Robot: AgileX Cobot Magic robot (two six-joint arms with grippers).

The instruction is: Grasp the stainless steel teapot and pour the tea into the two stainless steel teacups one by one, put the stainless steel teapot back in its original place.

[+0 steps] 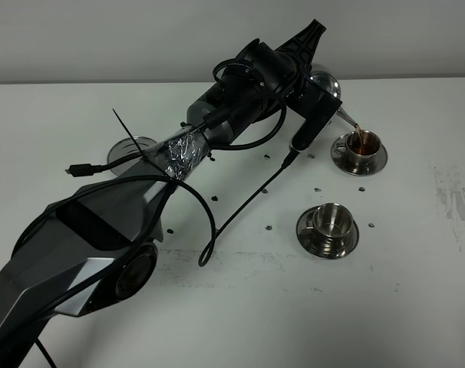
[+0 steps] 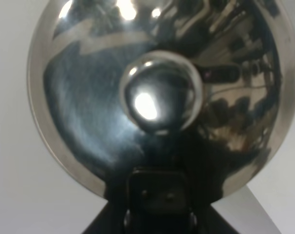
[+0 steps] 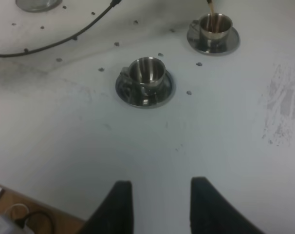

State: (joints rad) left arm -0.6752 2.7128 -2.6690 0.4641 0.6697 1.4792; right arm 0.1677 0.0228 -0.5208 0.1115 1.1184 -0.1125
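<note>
My left gripper [image 1: 315, 103] is shut on the stainless steel teapot [image 1: 327, 83] and holds it tilted over the far teacup [image 1: 364, 143]. A brown stream of tea runs from the spout [image 1: 346, 116] into that cup, which holds tea. The near teacup [image 1: 330, 219] stands on its saucer [image 1: 328, 241] and looks empty. The left wrist view is filled by the teapot's lid and knob [image 2: 159, 92], with the gripper [image 2: 157, 192] below it. My right gripper [image 3: 159, 204] is open and empty, high over the table, short of the near teacup [image 3: 146, 70] and the far teacup [image 3: 215, 25].
A round steel coaster [image 1: 133, 145] lies on the white table behind the left arm. A black cable [image 1: 240, 211] hangs from the arm and loops over the table left of the cups. Scuff marks [image 1: 455, 203] show at the right edge.
</note>
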